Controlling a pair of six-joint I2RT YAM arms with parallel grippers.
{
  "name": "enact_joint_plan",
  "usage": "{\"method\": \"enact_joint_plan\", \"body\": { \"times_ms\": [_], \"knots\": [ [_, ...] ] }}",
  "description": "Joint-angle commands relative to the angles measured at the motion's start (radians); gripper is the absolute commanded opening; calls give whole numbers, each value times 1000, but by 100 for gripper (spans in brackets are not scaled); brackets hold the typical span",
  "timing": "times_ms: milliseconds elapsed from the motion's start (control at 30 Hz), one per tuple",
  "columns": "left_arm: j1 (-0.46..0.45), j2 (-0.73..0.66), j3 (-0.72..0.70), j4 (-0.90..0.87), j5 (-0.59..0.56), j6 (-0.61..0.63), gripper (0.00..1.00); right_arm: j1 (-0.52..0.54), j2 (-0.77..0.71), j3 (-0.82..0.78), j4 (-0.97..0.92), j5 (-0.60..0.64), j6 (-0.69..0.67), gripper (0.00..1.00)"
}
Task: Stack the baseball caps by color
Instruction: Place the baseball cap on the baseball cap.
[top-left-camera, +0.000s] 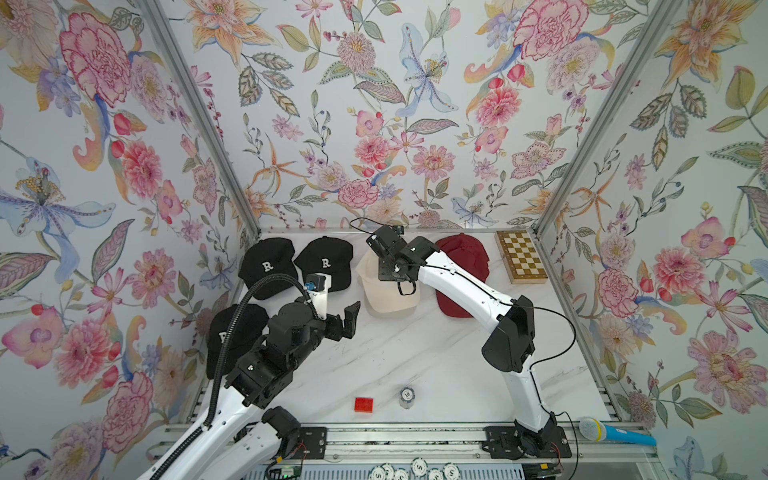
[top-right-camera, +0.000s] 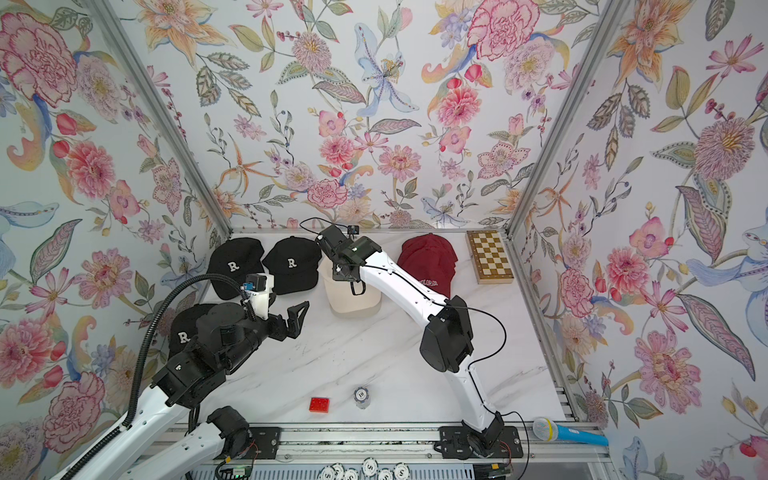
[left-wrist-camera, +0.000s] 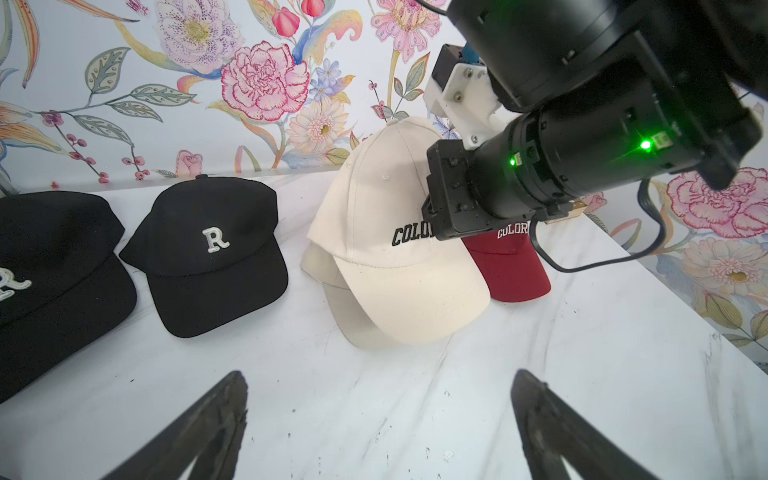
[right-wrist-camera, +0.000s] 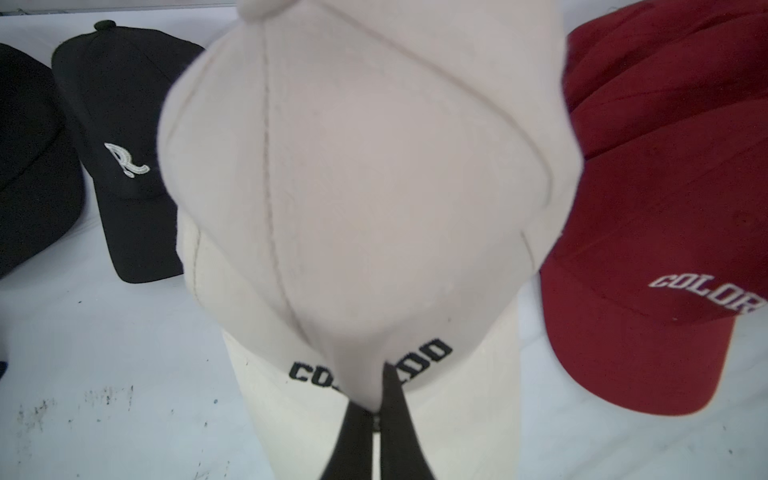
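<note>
Currently my right tool (right-wrist-camera: 376, 415) is pinched tight on the crown fabric of the upper cream cap (left-wrist-camera: 374, 208), which hangs tilted, brim forward, directly over the lower cream cap (left-wrist-camera: 336, 299). That lower one lies on the white marble surface (top-left-camera: 415, 357), its brim poking out beneath the upper brim; whether the two touch I cannot tell. Black COLORADO lettering shows on the upper cap's front. Just beside the cream pair, toward the right wall, sit the dark red caps (top-left-camera: 461, 282), piled together with white COLORADO lettering on the top one; I cannot count the layers. On the cream pair's other side, the first black cap (top-left-camera: 326, 262) and the second black cap (top-left-camera: 268, 266) lie side by side along the back, each with a white R. The third black cap (top-left-camera: 228, 336) lies nearer the front by the left wall, partly covered by my left arm in both top views. My left tool (left-wrist-camera: 380, 378) hangs over bare surface in front of the caps, jaws spread wide and holding nothing. A chessboard (top-left-camera: 521, 257) fills the far right corner, and a red block (top-left-camera: 363, 404) and a poker chip stack (top-left-camera: 407, 397) sit near the front edge, well apart from the caps.
</note>
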Motion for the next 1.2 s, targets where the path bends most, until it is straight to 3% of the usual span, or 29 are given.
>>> {"method": "enact_joint_plan", "body": {
  "times_ms": [0,467,1167],
  "knots": [
    [18,10,-6,-8,-9,25,100,-3,18,-10,3,46,61,0],
    [60,40,8,-6,39,63,100,-24,68,-69,46,-6,112,0],
    [116,68,9,17,83,77,100,-56,198,-14,59,-100,40,0]
  ]
}}
